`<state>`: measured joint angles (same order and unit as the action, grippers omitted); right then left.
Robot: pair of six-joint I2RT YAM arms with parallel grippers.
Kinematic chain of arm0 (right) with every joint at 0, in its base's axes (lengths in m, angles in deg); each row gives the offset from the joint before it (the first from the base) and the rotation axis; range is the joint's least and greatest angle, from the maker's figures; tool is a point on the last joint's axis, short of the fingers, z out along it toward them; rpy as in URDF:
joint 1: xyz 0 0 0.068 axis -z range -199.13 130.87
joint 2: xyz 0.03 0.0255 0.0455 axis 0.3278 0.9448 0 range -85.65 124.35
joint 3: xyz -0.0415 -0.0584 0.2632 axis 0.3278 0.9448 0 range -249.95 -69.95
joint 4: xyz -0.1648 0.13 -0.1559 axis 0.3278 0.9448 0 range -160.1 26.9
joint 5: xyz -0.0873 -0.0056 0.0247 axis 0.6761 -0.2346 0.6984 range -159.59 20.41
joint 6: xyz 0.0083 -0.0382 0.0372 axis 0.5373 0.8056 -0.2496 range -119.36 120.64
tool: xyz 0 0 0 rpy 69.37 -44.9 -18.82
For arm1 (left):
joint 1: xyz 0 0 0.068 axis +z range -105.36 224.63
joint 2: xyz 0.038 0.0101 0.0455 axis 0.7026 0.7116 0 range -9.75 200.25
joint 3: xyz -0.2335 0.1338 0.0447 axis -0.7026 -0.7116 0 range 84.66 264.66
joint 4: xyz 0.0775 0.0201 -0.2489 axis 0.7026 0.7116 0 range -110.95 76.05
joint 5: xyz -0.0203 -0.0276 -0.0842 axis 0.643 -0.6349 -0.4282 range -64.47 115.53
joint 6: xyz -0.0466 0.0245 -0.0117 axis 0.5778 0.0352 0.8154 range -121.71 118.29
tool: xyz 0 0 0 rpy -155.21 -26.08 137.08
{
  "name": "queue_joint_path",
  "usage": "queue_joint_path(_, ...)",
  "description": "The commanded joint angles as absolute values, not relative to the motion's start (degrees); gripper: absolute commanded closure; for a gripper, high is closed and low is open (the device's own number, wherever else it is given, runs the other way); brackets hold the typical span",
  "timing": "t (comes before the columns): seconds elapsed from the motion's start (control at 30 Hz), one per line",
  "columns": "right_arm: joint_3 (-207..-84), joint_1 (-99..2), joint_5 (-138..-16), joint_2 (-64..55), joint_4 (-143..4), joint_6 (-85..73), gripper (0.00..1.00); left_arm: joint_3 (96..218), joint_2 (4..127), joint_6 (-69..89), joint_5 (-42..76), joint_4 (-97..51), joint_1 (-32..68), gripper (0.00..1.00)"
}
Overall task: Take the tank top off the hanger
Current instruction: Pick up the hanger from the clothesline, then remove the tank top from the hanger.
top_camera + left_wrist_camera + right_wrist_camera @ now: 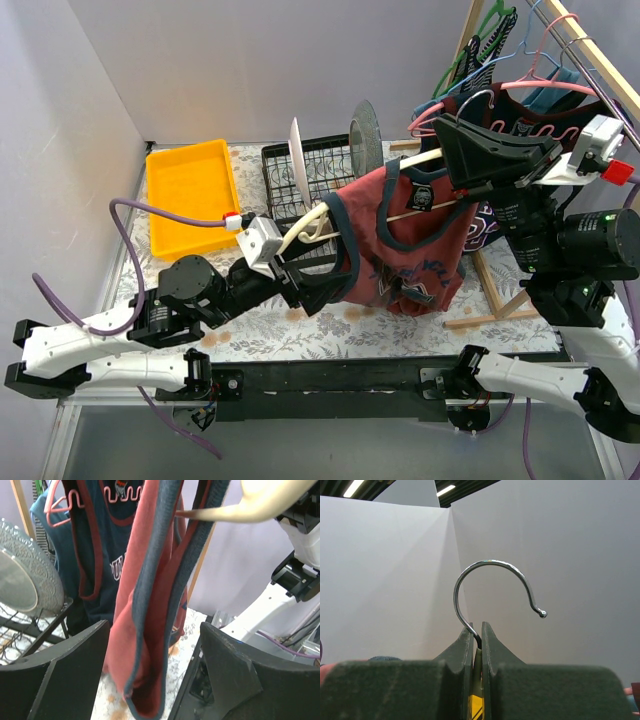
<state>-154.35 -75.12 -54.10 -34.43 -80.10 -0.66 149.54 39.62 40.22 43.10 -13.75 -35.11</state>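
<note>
Red, navy-trimmed fabric tank top [415, 235] hangs on a cream hanger [310, 222] whose long axis runs left to right: right gripper [476, 630] clamped on its steel hook [490, 561], nearer left gripper [155, 630] with jaws apart astride the left strap [145, 605].

Red tank top [142, 580], inside parted hand [154, 627]

Left gripper [152, 635] jaws stand wide; the tank top [132, 620] strap hangs in the gap, with slim room either side. The hanger [270, 502] arm crosses overhead. Behind, the dish rack [325, 160] and its upright plates [366, 135] bar the far side. Right of the garment, hung clothes [505, 110] on the rail [588, 48] crowd the approach. Bare tabletop [300, 335] near the arm bases leaves passage in front of the garment.
</note>
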Motion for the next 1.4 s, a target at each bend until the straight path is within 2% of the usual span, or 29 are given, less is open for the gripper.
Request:
queue_joint_path(0.0, -154.2, -75.6, -54.1, -35.7, -89.3, -4.5, 0.99, 150.8, 43.1, 37.0, 44.4, -16.3, -35.2, 0.28)
queue_joint_path(0.13, -153.4, -75.5, -54.1, -36.3, -89.3, -4.9, 0.99, 151.9, 45.8, 36.3, 44.7, -16.4, -35.3, 0.32)
queue_joint_path(0.2, -152.8, -75.5, -53.8, -36.9, -89.2, -5.1, 0.99, 152.5, 46.4, 36.2, 44.5, -16.4, -35.3, 0.55)
queue_joint_path(0.27, -152.0, -75.6, -53.5, -37.6, -89.3, -5.1, 0.99, 152.8, 46.5, 36.3, 45.2, -16.6, -35.3, 0.73)
queue_joint_path(0.3, -151.8, -75.5, -52.8, -37.9, -89.4, -5.0, 0.99, 152.9, 46.4, 36.3, 45.2, -16.6, -35.3, 0.96)
queue_joint_path(0.33, -151.3, -75.6, -52.5, -38.1, -89.4, -5.0, 0.99, 153.2, 46.4, 36.3, 45.1, -16.0, -35.3, 1.00)
queue_joint_path(0.77, -149.2, -75.6, -49.2, -40.7, -88.9, -3.0, 0.99, 151.5, 37.1, 41.5, 49.1, -12.7, -35.3, 1.00)
queue_joint_path(1.37, -149.3, -75.6, -42.3, -41.4, -81.9, 4.4, 0.99, 158.9, 27.0, 41.4, 56.1, -6.4, -35.3, 1.00)
